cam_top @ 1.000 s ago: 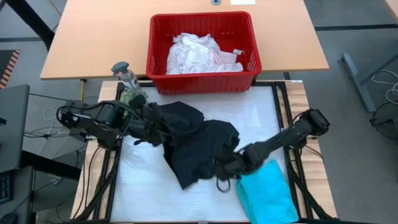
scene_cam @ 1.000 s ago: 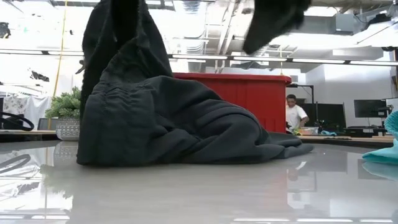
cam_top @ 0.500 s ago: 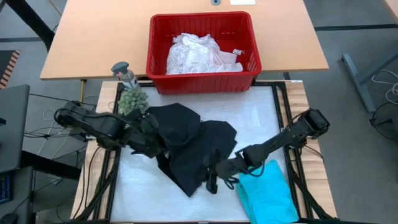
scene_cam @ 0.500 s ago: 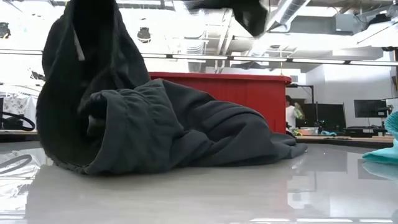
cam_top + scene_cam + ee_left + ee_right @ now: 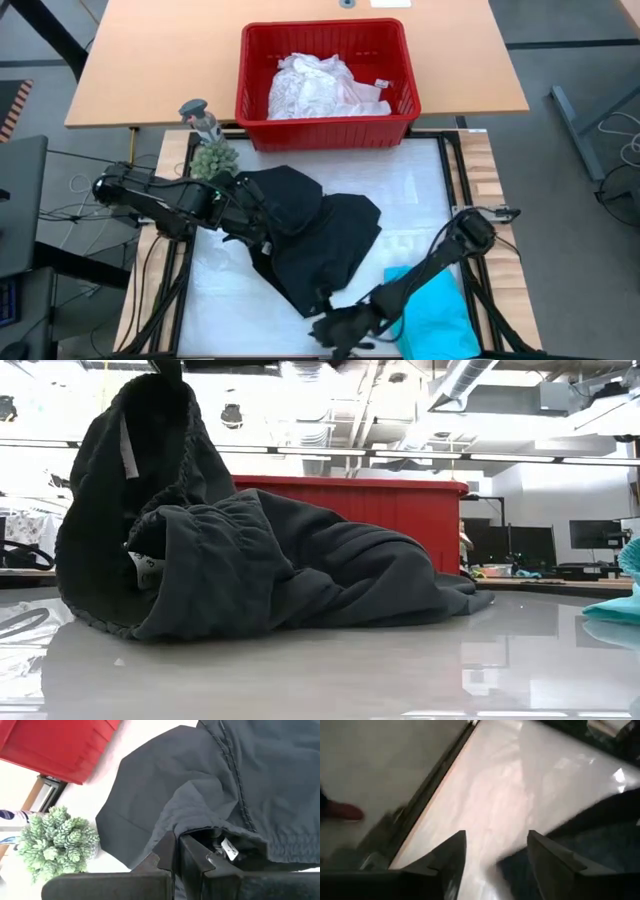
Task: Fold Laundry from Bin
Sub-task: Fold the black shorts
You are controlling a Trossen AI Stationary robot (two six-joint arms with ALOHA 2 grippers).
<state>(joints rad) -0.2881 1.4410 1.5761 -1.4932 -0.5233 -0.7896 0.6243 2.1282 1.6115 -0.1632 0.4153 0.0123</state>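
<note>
Black garment pinched by left claw; spread right claw just beside its hem.

High view: looks straight down from above, taking in the white work mat, the tan wooden table behind it, and both arms.
Low view: sits at mat height, facing level across the glossy surface toward the room; the crumpled black fabric garment is very near and fills much of the picture.
Left wrist view: rides the left arm, looking close past its dark fingers onto the garment.
Right wrist view: rides the right arm, close over the mat's edge.
Shared: the rectangular red plastic basket shows in the high, low and left wrist views; the small green artificial plant in high and left wrist views.
</note>
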